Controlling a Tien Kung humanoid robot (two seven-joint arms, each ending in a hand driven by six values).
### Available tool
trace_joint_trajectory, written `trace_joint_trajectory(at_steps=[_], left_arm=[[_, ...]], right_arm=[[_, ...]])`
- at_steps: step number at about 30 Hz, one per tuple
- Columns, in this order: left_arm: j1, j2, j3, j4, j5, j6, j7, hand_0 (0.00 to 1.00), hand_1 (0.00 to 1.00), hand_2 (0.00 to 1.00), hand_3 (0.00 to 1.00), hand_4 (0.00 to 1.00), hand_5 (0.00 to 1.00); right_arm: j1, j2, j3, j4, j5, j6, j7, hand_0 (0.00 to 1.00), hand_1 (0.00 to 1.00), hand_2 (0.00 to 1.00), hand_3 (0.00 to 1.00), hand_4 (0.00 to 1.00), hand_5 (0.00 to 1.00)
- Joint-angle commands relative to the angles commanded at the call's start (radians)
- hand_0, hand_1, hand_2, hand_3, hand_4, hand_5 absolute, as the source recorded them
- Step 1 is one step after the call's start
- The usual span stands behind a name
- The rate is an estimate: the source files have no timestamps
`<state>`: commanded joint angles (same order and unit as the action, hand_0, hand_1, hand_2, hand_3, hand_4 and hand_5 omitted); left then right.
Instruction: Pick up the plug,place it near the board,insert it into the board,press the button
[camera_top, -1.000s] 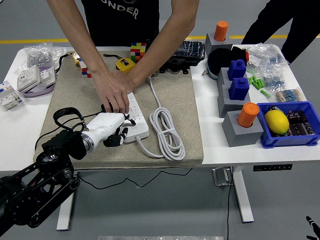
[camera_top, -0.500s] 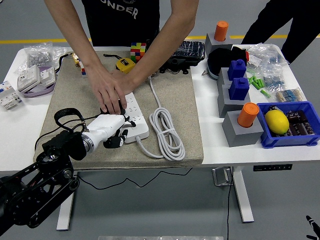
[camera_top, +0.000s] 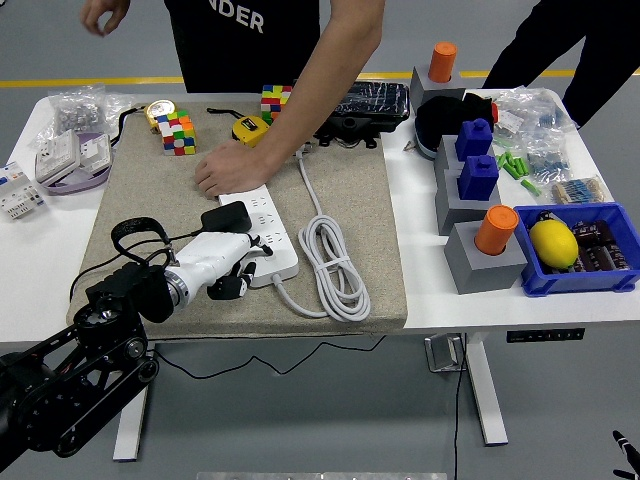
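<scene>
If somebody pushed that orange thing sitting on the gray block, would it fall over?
Probably yes. The orange cylinder stands upright and sticks up above the gray block, so a sideways push near its top would likely tip it. Being round, it might then roll toward the blue bin. How deep it sits in the block can't be seen, so it may hold better than it looks.
</scene>
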<state>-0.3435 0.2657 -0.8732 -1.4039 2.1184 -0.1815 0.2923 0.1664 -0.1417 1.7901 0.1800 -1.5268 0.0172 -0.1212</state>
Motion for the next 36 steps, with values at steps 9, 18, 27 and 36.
trace_joint_trajectory(at_steps=[9, 18, 27, 36], left_arm=[[0.0, 0.006, 0.032, 0.004, -0.009, -0.017, 0.003, 0.203, 0.014, 0.115, 0.754, 0.202, 0.002], [-0.003, 0.006, 0.016, -0.008, 0.006, 0.0, -0.007, 0.204, 0.013, 0.113, 0.753, 0.202, 0.002], [-0.002, 0.007, -0.041, -0.076, 0.028, 0.007, -0.016, 0.204, 0.014, 0.113, 0.746, 0.2, 0.002], [-0.007, 0.001, -0.107, -0.088, 0.052, 0.137, -0.102, 0.388, 0.423, 0.5, 0.725, 0.795, 0.143]], right_arm=[[-0.003, 0.0, -0.002, 0.0, 0.002, 0.0, 0.0, 0.8, 0.75, 0.728, 0.785, 0.998, 0.978], [-0.004, 0.0, -0.006, 0.0, 0.005, 0.0, -0.002, 0.8, 0.749, 0.728, 0.785, 0.998, 0.977], [0.0, 0.001, -0.009, 0.0, 0.009, 0.0, -0.001, 0.799, 0.749, 0.728, 0.785, 0.998, 0.977], [0.003, 0.001, -0.005, 0.0, 0.006, 0.0, -0.002, 0.8, 0.749, 0.728, 0.785, 0.998, 0.977]])
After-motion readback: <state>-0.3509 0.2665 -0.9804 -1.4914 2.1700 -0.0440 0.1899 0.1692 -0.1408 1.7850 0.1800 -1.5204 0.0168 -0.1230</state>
